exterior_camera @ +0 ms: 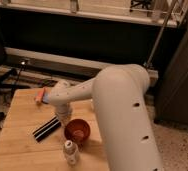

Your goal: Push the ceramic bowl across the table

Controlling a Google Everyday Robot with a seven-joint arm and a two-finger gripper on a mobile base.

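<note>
Plank-striped pale wooden bench [17, 137] carries the round, glossy orange-red ceramic bowl [77, 131] near its front middle; jaws of the smooth white arm [122, 110] sit at the bowl's back-left rim, spread or pressed together I cannot tell.

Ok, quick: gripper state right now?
Gripper: cannot be told; it is low over the table, at the red bowl's back-left edge.

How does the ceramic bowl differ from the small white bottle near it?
The ceramic bowl is orange-red, the small white bottle pale. The bowl is wide, low and open; the bottle is narrow and upright. The bowl sits just beside the gripper; the bottle stands nearer the front edge. Both rest on the table.
</note>
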